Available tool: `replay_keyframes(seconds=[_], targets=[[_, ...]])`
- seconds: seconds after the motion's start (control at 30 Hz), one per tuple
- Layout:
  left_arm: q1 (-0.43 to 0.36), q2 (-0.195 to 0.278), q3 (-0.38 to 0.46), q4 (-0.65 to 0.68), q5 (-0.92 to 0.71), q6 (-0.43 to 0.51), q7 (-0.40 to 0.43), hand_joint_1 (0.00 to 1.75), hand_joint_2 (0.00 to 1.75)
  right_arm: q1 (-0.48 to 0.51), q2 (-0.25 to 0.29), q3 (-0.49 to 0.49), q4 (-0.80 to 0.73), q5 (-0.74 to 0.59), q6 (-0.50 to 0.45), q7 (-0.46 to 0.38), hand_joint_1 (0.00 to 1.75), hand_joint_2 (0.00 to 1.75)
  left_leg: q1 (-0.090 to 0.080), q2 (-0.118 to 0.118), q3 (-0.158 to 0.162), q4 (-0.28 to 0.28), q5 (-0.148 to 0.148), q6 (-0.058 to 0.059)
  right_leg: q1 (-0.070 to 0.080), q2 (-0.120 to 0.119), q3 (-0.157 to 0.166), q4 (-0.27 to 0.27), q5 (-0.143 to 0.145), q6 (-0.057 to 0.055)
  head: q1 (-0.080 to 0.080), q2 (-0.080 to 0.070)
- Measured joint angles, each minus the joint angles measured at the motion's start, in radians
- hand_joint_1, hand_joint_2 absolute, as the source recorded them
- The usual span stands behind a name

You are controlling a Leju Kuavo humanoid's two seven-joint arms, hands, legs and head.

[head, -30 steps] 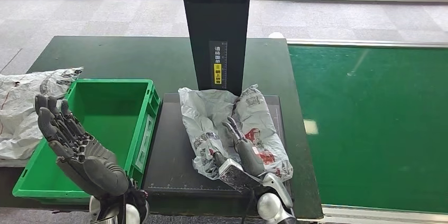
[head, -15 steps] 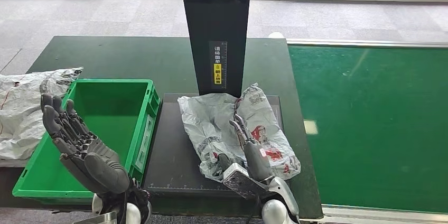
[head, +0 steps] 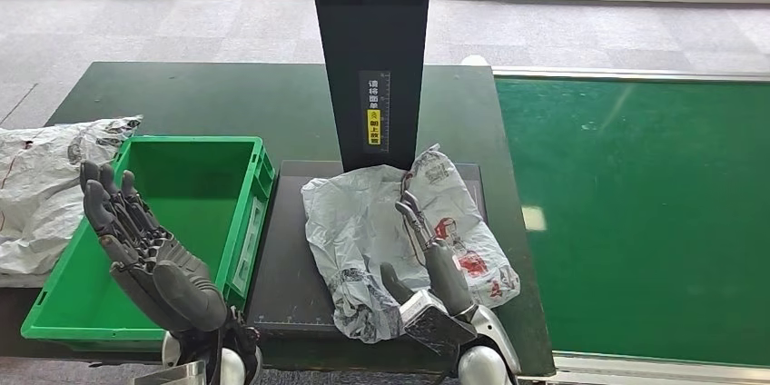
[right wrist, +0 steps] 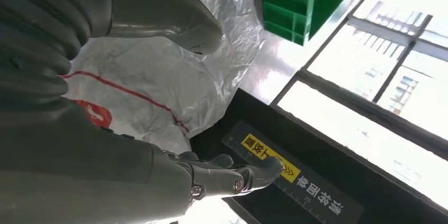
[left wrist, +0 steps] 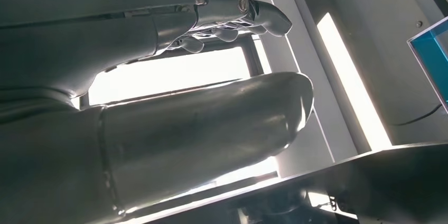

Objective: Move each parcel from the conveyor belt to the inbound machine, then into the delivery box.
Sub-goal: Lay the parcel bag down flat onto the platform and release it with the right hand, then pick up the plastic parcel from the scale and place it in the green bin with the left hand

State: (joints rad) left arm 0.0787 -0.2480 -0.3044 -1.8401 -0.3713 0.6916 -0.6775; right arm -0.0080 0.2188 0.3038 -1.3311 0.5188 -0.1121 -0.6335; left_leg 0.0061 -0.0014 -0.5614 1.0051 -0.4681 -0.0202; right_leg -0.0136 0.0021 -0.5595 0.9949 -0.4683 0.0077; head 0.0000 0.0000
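While the left hand (head: pixel 136 249) is held up with fingers spread and nothing in it, at 7 o'clock over the green box (head: pixel 195 181), the right hand (head: pixel 427 262) is tilted upward over the parcel (head: pixel 363 231). That crinkly bag sits on the black machine plate (head: pixel 281 267), hanging past its near edge. At 3 o'clock lies the wide green belt (head: pixel 636 212).

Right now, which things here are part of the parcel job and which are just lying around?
Job:
grey parcel on the inbound machine
right hand moving over it
green delivery box
conveyor belt

Lying about:
plastic bags left of the box
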Motion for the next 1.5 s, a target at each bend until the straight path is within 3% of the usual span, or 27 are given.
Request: replay_keyframes(seconds=[0.2, 0.3, 0.37, 0.47, 0.63, 0.77, 0.97, 1.1, 1.27, 1.5], targets=[[-0.008, 0.000, 0.000, 0.059, 0.007, 0.000, 0.000, 0.00, 0.00, 0.034, -0.032, -0.004, -0.189, -0.389, 0.198, -0.066, 0.00, 1.75, -0.001, 0.001, 0.000, 0.000, 0.000, 0.000, -0.001, 0.001, -0.001, 0.000, 0.000, 0.000, 0.000, 0.000], [-0.021, 0.000, 0.000, 0.127, -0.049, 0.000, 0.000, 0.00, 0.00, 0.067, -0.031, -0.046, -0.347, -0.507, 0.401, -0.069, 0.00, 1.75, -0.001, 0.001, -0.001, 0.001, 0.000, 0.000, -0.001, 0.001, -0.002, 0.000, 0.000, 0.000, 0.000, 0.000], [-0.032, 0.000, 0.000, 0.179, -0.088, 0.000, 0.000, 0.00, 0.00, 0.086, -0.016, -0.099, -0.446, -0.519, 0.510, -0.071, 0.00, 1.75, -0.001, 0.001, -0.001, 0.001, 0.000, 0.001, -0.001, 0.001, -0.001, 0.000, 0.000, 0.000, 0.000, 0.000], [-0.056, 0.002, -0.001, 0.256, -0.172, -0.021, 0.040, 0.00, 0.00, 0.116, -0.008, -0.151, -0.557, -0.473, 0.512, -0.069, 0.00, 1.75, -0.001, 0.001, -0.001, 0.001, -0.001, 0.001, -0.001, 0.001, -0.002, 0.000, 0.000, 0.000, 0.000, 0.000], [-0.142, 0.006, -0.022, 0.394, -0.414, -0.154, 0.243, 0.00, 0.00, 0.146, -0.021, -0.158, -0.679, -0.445, 0.454, -0.068, 0.00, 1.75, -0.001, 0.002, -0.001, 0.001, -0.001, 0.001, -0.001, 0.001, -0.001, 0.000, 0.001, 0.000, 0.000, 0.000], [-0.189, 0.007, -0.038, 0.471, -0.502, -0.178, 0.296, 0.00, 1.75, 0.155, -0.035, -0.157, -0.727, -0.426, 0.421, -0.068, 0.00, 1.75, -0.001, 0.003, -0.001, 0.001, 0.000, 0.001, -0.001, 0.002, -0.001, 0.000, 0.002, 0.000, 0.000, 0.000], [-0.268, 0.009, -0.044, 0.625, -0.795, -0.196, 0.476, 0.00, 1.75, 0.159, -0.098, -0.112, -0.788, -0.396, 0.289, -0.068, 0.00, 1.75, -0.001, 0.002, -0.001, 0.001, 0.000, 0.001, -0.001, 0.002, -0.001, 0.000, 0.002, 0.000, 0.000, 0.000], [-0.316, 0.009, -0.045, 0.753, -0.965, -0.255, 0.582, 0.00, 1.75, 0.161, -0.138, -0.087, -0.805, -0.412, 0.270, -0.068, 0.00, 1.75, -0.001, 0.002, -0.001, 0.001, 0.000, 0.001, -0.001, 0.002, -0.001, 0.000, 0.002, 0.000, 0.000, 0.000], [-0.323, 0.010, -0.057, 0.896, -1.061, -0.328, 0.610, 0.00, 1.75, 0.155, -0.160, -0.081, -0.806, -0.444, 0.308, -0.068, 0.00, 1.75, -0.001, 0.002, -0.001, 0.001, 0.000, 0.001, -0.001, 0.002, -0.001, 0.000, 0.002, 0.000, 0.000, 0.000], [-0.325, 0.010, -0.065, 0.968, -1.069, -0.336, 0.613, 0.00, 1.75, 0.147, -0.167, -0.081, -0.806, -0.449, 0.316, -0.068, 0.00, 1.75, -0.001, 0.002, -0.002, 0.001, 0.000, 0.001, -0.001, 0.002, -0.001, 0.000, 0.001, 0.000, 0.000, 0.000]])
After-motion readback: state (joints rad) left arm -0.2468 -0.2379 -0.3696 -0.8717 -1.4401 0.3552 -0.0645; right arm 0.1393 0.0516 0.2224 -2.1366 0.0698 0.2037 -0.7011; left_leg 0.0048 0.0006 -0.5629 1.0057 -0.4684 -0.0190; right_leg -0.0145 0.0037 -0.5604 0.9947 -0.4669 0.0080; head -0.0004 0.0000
